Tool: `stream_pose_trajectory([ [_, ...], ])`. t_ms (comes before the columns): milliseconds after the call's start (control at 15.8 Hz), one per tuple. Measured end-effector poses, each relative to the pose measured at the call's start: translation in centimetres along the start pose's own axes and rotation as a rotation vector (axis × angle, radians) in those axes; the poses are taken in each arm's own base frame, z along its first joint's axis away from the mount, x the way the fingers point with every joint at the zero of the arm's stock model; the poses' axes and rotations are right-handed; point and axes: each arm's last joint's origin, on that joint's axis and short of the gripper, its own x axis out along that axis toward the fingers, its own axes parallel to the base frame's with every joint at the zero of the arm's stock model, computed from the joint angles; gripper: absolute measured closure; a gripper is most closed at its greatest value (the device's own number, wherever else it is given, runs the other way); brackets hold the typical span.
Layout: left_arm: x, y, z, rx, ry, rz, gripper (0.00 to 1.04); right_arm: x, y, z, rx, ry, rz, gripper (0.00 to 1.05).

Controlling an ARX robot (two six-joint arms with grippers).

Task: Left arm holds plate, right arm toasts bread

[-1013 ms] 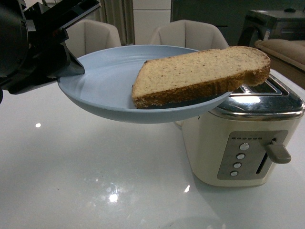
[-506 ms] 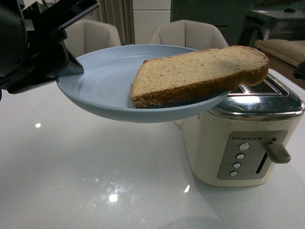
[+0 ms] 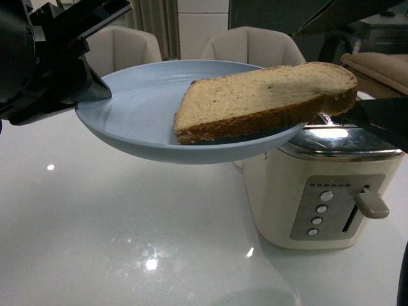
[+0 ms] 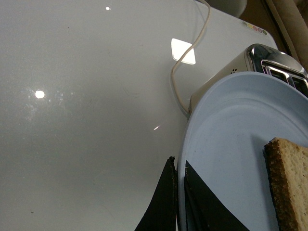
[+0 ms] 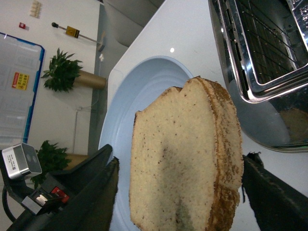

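Front view: the left gripper [image 3: 94, 89] clamps the plate [image 3: 140, 121] rim (bread [image 3: 261, 102] on it); the right gripper [image 5: 179, 163] stands spread around the bread.

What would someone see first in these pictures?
A big half-slice of bread lies on a pale blue plate held up in the air, its end poking over the rim above a cream toaster. The left arm pinches the plate's rim, and the right arm's open jaws sit either side of the bread.

Left fingers [image 4: 163, 202] pinched, right fingers [image 5: 276, 195] spread
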Motion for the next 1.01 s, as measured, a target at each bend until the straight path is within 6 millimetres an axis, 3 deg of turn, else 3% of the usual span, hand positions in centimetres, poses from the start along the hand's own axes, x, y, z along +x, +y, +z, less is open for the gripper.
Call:
stream_pose_trajectory([
  [316, 0.0, 0.0, 0.0, 0.000, -0.001, 0.000, 1.02, 0.0, 0.2, 0.1, 0.001, -0.003, 0.003, 0.83],
  [443, 0.0, 0.0, 0.0, 0.000, 0.000, 0.000, 1.02, 0.0, 0.1, 0.1, 0.002, -0.003, 0.000, 1.01],
  [759, 0.0, 0.0, 0.0, 0.000, -0.001, 0.000, 1.02, -0.3, 0.3, 0.3, -0.003, -0.021, -0.004, 1.02],
  [1013, 0.0, 0.0, 0.0, -0.001, -0.001, -0.001, 1.02, -2.6, 2.7, 2.5, -0.126, -0.192, -0.027, 1.02],
])
